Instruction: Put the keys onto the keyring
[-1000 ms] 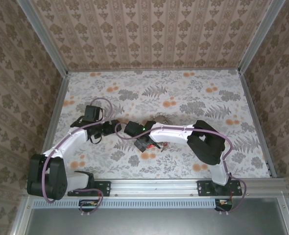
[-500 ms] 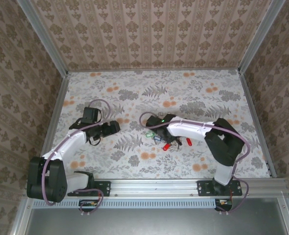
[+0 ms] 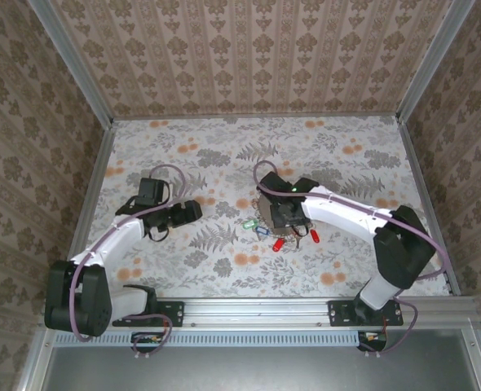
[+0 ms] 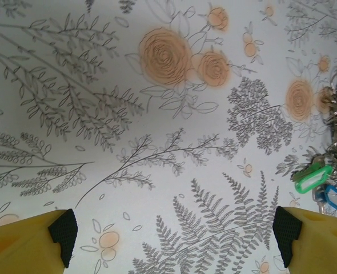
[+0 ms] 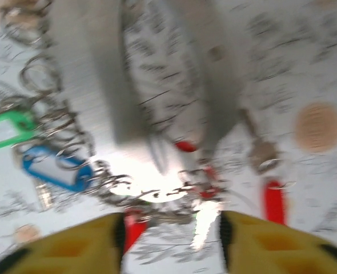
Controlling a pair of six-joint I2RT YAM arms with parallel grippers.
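Right end effector (image 3: 277, 213) hovers low over the key cluster near the middle of the desk (image 3: 224, 138), a little toward the right edge. In its motion-smeared wrist view the yellow fingers (image 5: 94, 242) stand apart with nothing clamped between them. Just beyond them lies a blurred grey-brown loop that I take to be the keyring (image 5: 87, 77), with the keys fanned around it: a green key (image 3: 249, 221) and a blue key (image 3: 262, 231) on the side toward the left edge, and two red keys (image 3: 279, 243) toward the near edge. Left end effector (image 3: 187, 210) waits well apart, toward the left edge. Its jaws are spread wide and empty over bare desk, with the green and blue heads at the far side of its wrist view. Small wire rings tangle among the keys, and I cannot tell whether any key is already threaded on the loop. The keys look loose, so most of the task seems left to do. A cloth printed with grey ferns and orange blossoms covers the desk. Beige damask wallpaper panels in aluminium framing wall it in.
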